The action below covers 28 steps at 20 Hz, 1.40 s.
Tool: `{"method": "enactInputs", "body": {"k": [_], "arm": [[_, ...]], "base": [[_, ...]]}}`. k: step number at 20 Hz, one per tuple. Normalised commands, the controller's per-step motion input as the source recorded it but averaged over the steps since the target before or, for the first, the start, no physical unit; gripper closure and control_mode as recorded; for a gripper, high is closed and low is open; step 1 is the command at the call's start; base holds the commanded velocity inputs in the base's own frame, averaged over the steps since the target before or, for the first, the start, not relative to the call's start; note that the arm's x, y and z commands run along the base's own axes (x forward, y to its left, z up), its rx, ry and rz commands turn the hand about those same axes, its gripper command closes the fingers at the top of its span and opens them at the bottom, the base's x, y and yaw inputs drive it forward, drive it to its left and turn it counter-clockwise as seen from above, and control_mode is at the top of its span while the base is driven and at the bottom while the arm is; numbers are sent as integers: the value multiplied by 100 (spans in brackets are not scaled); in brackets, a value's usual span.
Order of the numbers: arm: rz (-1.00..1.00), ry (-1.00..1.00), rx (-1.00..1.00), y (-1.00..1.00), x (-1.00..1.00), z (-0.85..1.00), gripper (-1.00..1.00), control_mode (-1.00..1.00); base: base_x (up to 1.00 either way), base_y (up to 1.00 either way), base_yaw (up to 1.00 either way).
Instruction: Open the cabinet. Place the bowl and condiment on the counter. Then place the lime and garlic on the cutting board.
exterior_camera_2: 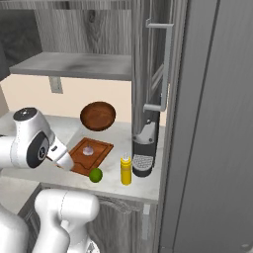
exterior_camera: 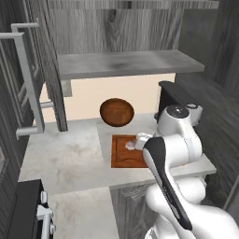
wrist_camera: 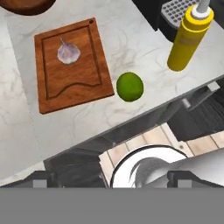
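Evidently the last step is in hand. In the left base view, the cabinet [exterior_camera: 28, 79] is seen with its doors swung wide, its inner shelf bare. The bowl [exterior_camera: 116, 112] rests on the bench [exterior_camera: 65, 158], just behind the cutting board [exterior_camera: 123, 156], and the garlic [exterior_camera: 130, 145] is partly seen on the board past the arm.

In the right base view, the same bowl [exterior_camera_2: 98, 115] is shown beyond the cutting board [exterior_camera_2: 96, 148], with the garlic [exterior_camera_2: 88, 151] lying on it. The lime [exterior_camera_2: 96, 174] sits on the bench [exterior_camera_2: 113, 143], off the board and just beside its near corner. The yellow bottle [exterior_camera_2: 126, 169] stands upright near the lime, next to the black coffee machine [exterior_camera_2: 143, 153].

In the hand view, looking down from above, the garlic [wrist_camera: 68, 51] is seen inside the board's groove, the lime [wrist_camera: 130, 86] just beside the cutting board [wrist_camera: 70, 70] on the stone, and the bottle [wrist_camera: 189, 39] a little further off. The gripper [wrist_camera: 112, 181] shows only its two fingertips at the bottom, spread wide with nothing between them.

The bowl, bottle and garlic are judged to be placed; only the lime is left. The next move would call for the gripper to be lowered over the lime, closed gently on the round, roll-prone fruit, and carried the short way onto the board.
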Motion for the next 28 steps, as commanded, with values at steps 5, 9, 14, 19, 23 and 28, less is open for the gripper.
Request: {"method": "enactInputs", "body": {"k": [5, 9, 14, 19, 23, 28], "arm": [[14, 0, -2, -22, -27, 0, -100, -100], [24, 0, -4, -13, -14, -1, -100, -100], [22, 0, -10, -3, -3, -4, -100, -100], [17, 5, -8, -5, 0, 0, -100, -100], [21, 4, -4, -22, 0, -5, -100, -100], [13, 0, -3, -30, 0, -8, -100, -100]], "base": [[0, 0, 0], [0, 0, 0], [0, 0, 0], [0, 0, 0], [0, 0, 0], [0, 0, 0]]}}
